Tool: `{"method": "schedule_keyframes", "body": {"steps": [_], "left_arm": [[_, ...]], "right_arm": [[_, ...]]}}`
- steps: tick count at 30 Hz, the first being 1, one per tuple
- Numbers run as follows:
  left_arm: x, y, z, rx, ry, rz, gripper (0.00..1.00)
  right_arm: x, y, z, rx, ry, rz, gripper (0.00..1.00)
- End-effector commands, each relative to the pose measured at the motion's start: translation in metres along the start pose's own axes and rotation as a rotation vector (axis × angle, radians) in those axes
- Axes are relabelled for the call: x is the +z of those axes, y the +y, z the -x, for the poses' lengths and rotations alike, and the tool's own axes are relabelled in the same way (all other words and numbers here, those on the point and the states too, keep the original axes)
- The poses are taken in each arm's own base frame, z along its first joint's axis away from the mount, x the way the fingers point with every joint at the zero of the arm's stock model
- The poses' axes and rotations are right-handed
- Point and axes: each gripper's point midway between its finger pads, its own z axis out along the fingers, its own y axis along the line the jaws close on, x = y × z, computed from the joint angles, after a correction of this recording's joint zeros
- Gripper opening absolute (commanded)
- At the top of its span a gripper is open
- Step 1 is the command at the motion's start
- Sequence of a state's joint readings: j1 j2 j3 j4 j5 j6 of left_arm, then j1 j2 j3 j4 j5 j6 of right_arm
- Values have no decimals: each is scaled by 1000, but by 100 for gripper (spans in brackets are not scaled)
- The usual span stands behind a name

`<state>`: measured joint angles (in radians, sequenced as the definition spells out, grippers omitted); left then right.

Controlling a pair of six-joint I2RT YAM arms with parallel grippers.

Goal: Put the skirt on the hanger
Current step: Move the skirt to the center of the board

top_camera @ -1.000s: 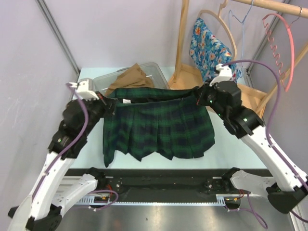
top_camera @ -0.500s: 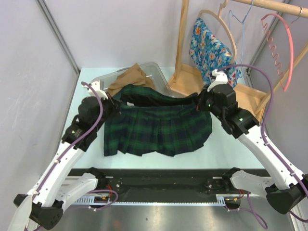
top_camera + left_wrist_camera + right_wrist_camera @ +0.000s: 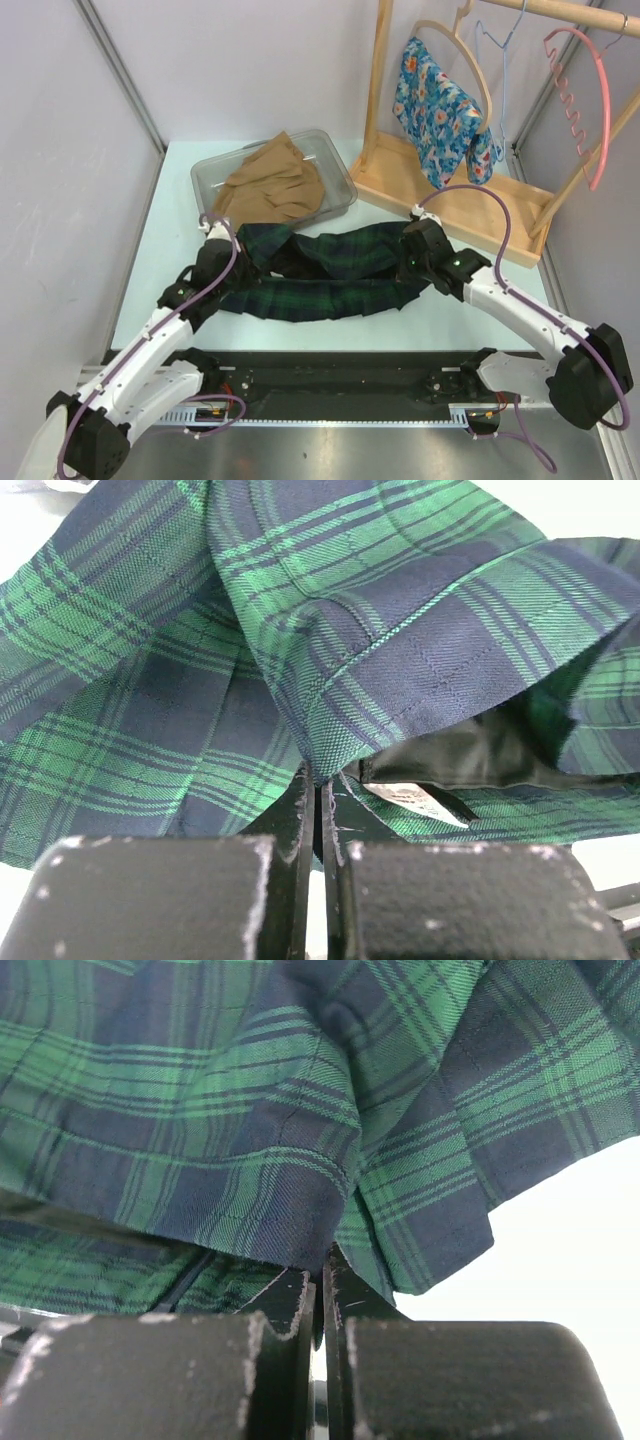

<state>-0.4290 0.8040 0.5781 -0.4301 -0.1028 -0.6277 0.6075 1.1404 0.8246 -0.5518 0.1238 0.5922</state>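
The dark green and navy plaid skirt [image 3: 320, 280] lies bunched in a low band across the table, stretched between my two grippers. At its left end my left gripper [image 3: 216, 252] is shut on a fold of the skirt's edge [image 3: 330, 710], with the black lining and a white label showing beside the fingers. The right gripper [image 3: 411, 252] is shut on the skirt's other end [image 3: 300, 1200]. A pink hanger [image 3: 598, 110], a thin blue wire hanger [image 3: 503, 60] and a wooden hanger [image 3: 470, 60] carrying a floral garment [image 3: 438, 95] hang from the rack's rail at the back right.
A clear plastic bin [image 3: 338, 172] holding tan cloth [image 3: 272, 182] stands behind the skirt at the back left. The wooden rack's base [image 3: 470, 205] and upright post [image 3: 380, 80] stand at the back right. Grey walls close in both sides.
Both arms have dropped from holding the skirt spread up in the air down toward the table. The skirt now lies bunched on the surface, still held at both ends.
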Motion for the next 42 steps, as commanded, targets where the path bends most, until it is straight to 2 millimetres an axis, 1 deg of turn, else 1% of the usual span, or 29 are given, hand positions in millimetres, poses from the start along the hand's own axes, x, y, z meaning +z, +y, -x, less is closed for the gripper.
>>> {"method": "schedule_keyframes", "body": {"steps": [1, 5, 6, 8, 9, 10, 11, 13, 15, 16, 18, 19, 20, 21, 22, 24, 26, 28, 29, 31, 33, 34, 35, 36, 37, 38, 39, 40, 42], "left_arm": [[4, 8, 14, 7, -35, 63, 0], [3, 17, 11, 39, -21, 105, 2], [2, 21, 13, 44, -28, 123, 22], [1, 19, 17, 51, -42, 121, 54], [1, 19, 20, 56, -49, 125, 74], [1, 14, 28, 61, -66, 114, 78], [4, 12, 30, 85, -58, 112, 80], [7, 4, 38, 103, -60, 94, 81], [12, 1, 40, 148, -39, 96, 81], [11, -10, 47, 165, -54, 51, 82], [3, -25, 56, 234, -92, -19, 82], [-2, -35, 65, 251, -136, -62, 82], [-7, -42, 67, 288, -151, -104, 84], [-16, -48, 74, 298, -188, -136, 85], [-18, -52, 78, 308, -211, -158, 85], [-17, -60, 76, 339, -197, -200, 86], [-10, -60, 71, 345, -156, -193, 85], [2, -56, 64, 345, -107, -160, 81], [5, -55, 61, 336, -95, -155, 75], [11, -64, 46, 354, -43, -210, 74], [5, -71, 42, 373, -44, -238, 79], [-1, -79, 38, 380, -31, -287, 80], [-14, -86, 41, 389, -61, -330, 83], [-20, -89, 38, 395, -60, -360, 84], [-28, -88, 33, 398, -40, -374, 86], [-38, -87, 34, 389, -53, -378, 87], [-40, -83, 30, 371, -39, -362, 88], [-42, -72, 17, 354, 21, -327, 88], [-46, -63, 2, 281, 81, -289, 87]], "right_arm": [[9, -10, 4, 5, -39, -77, 0], [6, -17, 1, 6, -38, -109, 0], [4, -18, 2, 4, -43, -108, 0], [0, -17, 3, 3, -49, -101, 0], [-3, -16, 4, 5, -54, -90, 0], [-4, -16, 4, 5, -55, -87, 0], [-5, -15, 4, 4, -53, -80, 0], [-6, -12, 3, 4, -50, -63, 0], [-7, -9, 2, -2, -39, -44, 0], [-7, -8, 1, -3, -35, -37, 0], [-8, -5, -1, 0, -22, -18, 0], [-8, -6, -1, 4, -17, -17, 0], [-9, -5, -1, 6, -13, -13, 0], [-10, -4, -1, 7, -11, -5, 0], [-11, -5, -2, 9, -6, -7, 0], [-13, -4, 1, 10, -10, 2, 0], [-15, -5, 2, 7, -11, 6, 0], [-16, -4, 1, 7, -2, 14, 0], [-16, -6, 4, 14, -6, 10, 0], [-18, -6, 5, 18, -4, 26, 0], [-17, -7, 9, 24, -6, 34, 0], [-18, -6, 11, 27, -12, 37, 0], [-17, -6, 13, 31, -13, 40, 0], [-15, -6, 14, 31, -3, 44, 0], [-15, -6, 17, 37, -9, 42, 0], [-15, -6, 22, 40, -15, 44, 0], [-14, -5, 24, 40, -14, 48, 0], [-11, -8, 26, 46, -9, 35, 0], [-9, -10, 32, 57, -13, 32, 0]]}}
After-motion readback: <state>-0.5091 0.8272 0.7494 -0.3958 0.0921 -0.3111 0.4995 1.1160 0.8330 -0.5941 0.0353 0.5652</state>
